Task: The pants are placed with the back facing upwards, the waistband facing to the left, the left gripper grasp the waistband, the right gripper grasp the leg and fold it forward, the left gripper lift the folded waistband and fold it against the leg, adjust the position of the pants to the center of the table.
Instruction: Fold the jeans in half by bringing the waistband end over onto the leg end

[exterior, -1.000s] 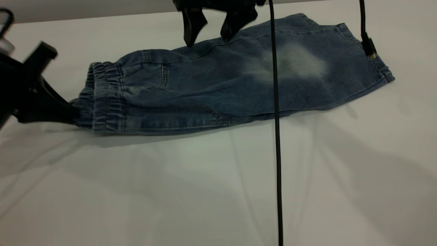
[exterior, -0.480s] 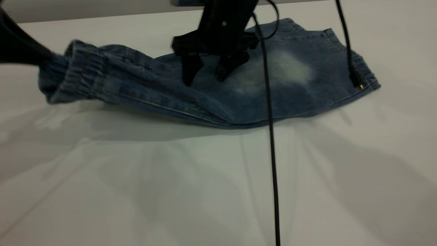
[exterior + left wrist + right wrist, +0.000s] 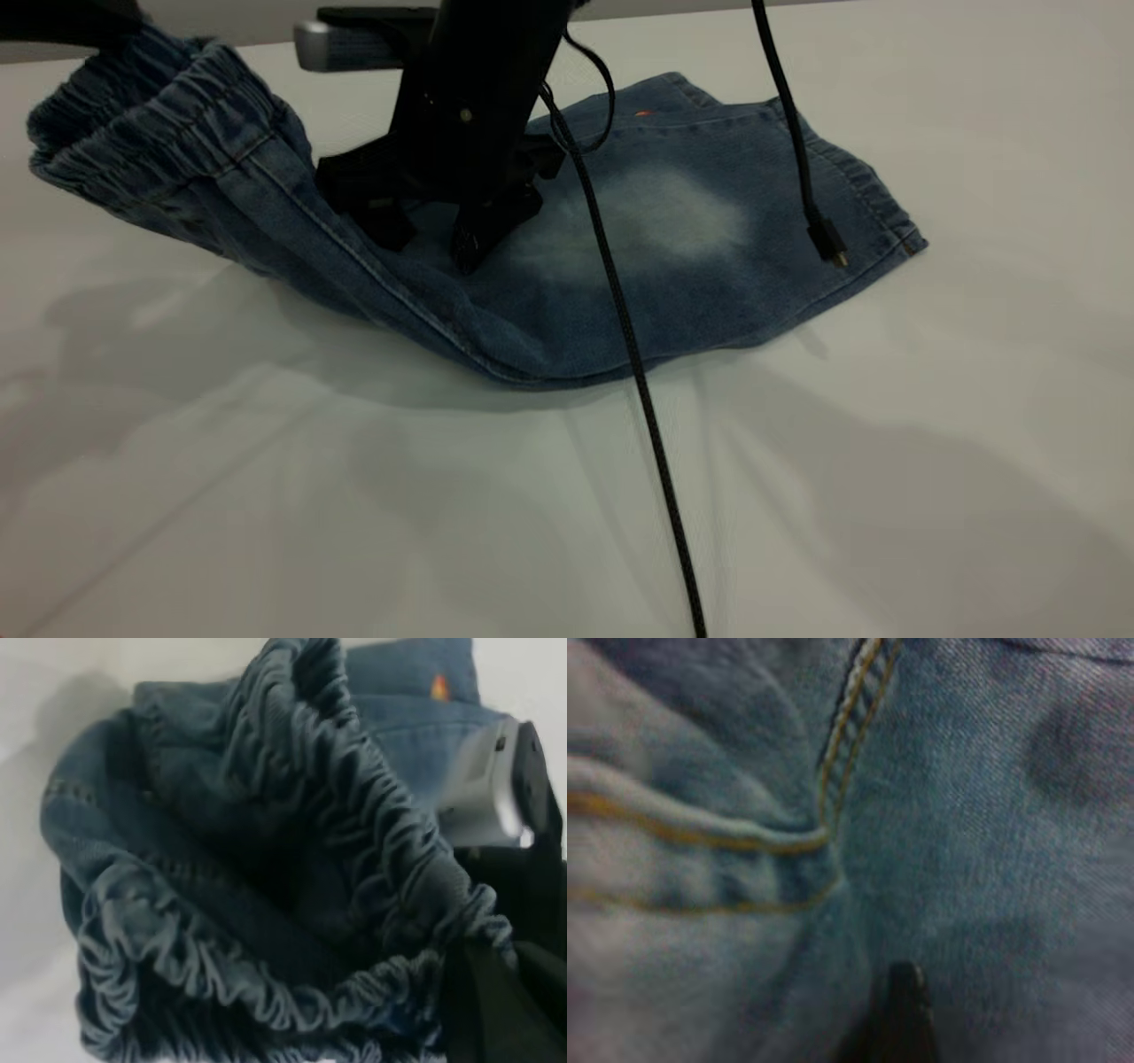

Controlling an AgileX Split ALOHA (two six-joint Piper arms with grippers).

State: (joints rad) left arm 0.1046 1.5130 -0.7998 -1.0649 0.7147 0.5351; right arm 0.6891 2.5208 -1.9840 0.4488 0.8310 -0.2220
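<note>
**Waistband raised at the left, leg flat at the right**

At the far left of the exterior view, the waistband (image 3: 151, 106) of the pants (image 3: 567, 292) is lifted clear of the table (image 3: 354, 496), its ruched elastic forming a rounded, open mouth. The left gripper (image 3: 66, 18) appears only as a dark shape at the upper left corner, touching the top edge of the band; in the left wrist view its black body (image 3: 505, 1001) sits against the gathered denim, but whether its fingers are spread or pinching the fabric cannot be told. From the raised band the denim slopes down to the right, a stitched side seam running along the near edge to where the fabric meets the tabletop.

Near the middle, the right gripper (image 3: 430, 235) points down onto the pants, its two wedge-shaped fingers spread apart with the tips on or just above the denim beside the pale faded patch; which of the two cannot be told. The right wrist view shows one dark fingertip (image 3: 899, 1010) over blue denim close to a tan-stitched seam. A grey-white cylinder part (image 3: 332, 44) projects from the arm above.

A black cable (image 3: 638, 372) crosses the fabric and runs toward the near edge. To the right, the leg (image 3: 762, 230) lies flat on the table, its stitched hem facing right. A second cable with a plug end (image 3: 824, 239) hangs over it.
</note>
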